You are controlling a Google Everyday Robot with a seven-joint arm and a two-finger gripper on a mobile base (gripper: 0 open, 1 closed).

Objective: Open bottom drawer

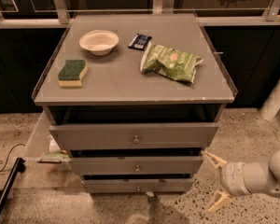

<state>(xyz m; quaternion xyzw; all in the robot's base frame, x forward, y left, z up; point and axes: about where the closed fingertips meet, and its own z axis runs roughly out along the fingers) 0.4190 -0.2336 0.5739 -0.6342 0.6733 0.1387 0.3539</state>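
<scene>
The grey cabinet has three drawers stacked under its top. The bottom drawer [138, 185] is the narrowest grey front, near the floor, with a small round metal knob [138, 188] at its centre; it looks shut. My gripper [212, 180] hangs low at the cabinet's right side, about level with the bottom drawer and to the right of its front. Its two pale fingers [215, 159] are spread wide apart, pointing left, with nothing between them.
On the cabinet top [130, 83] lie a white bowl [99, 41], a green-and-yellow sponge [72, 73], a dark packet [140, 41] and a green chip bag [171, 62]. A black bar [7, 188] and cable lie on the floor at left. A white post [276, 97] stands at right.
</scene>
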